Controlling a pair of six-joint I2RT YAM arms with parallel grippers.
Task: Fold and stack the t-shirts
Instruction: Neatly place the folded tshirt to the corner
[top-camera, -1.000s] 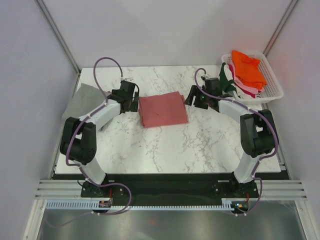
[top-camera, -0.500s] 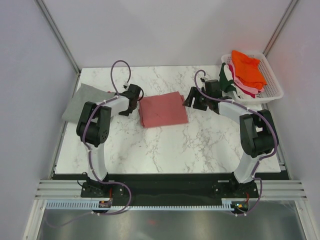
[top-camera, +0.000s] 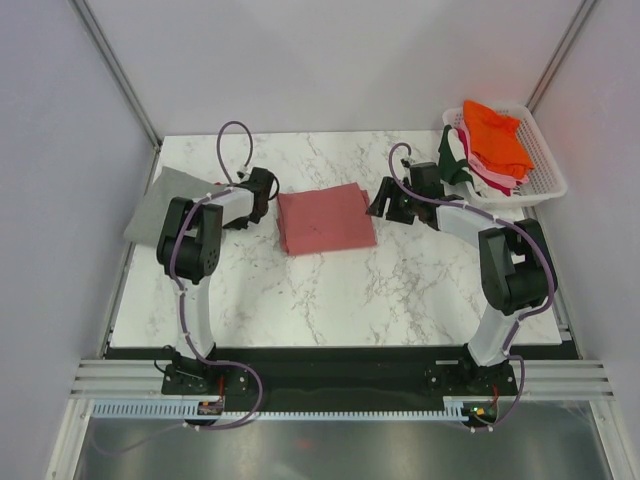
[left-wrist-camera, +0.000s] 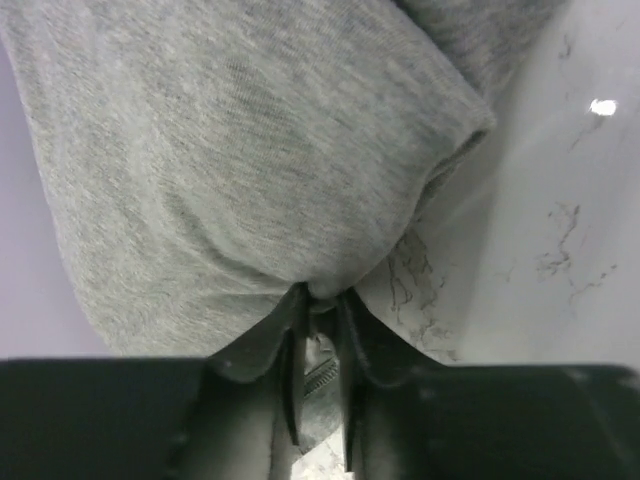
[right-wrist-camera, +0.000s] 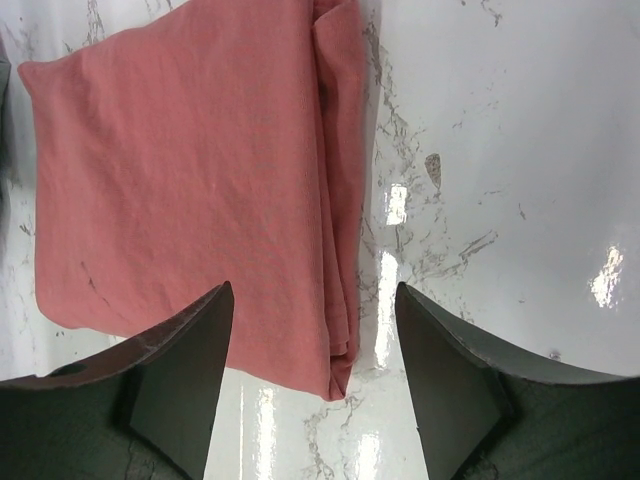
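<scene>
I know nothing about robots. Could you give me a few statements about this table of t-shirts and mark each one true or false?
1. A salmon-pink t-shirt lies folded on the table between the two arms. True.
2. The basket is empty. False: it holds clothes, with an orange t-shirt on top.
3. The left end effector pinches a fold of the grey t-shirt. True.
4. The right end effector is clamped on the salmon-pink t-shirt. False: its jaws stand open over that shirt's edge, holding nothing.
5. The grey t-shirt lies on top of the salmon-pink one. False: it is at the table's left edge, apart from it.
</scene>
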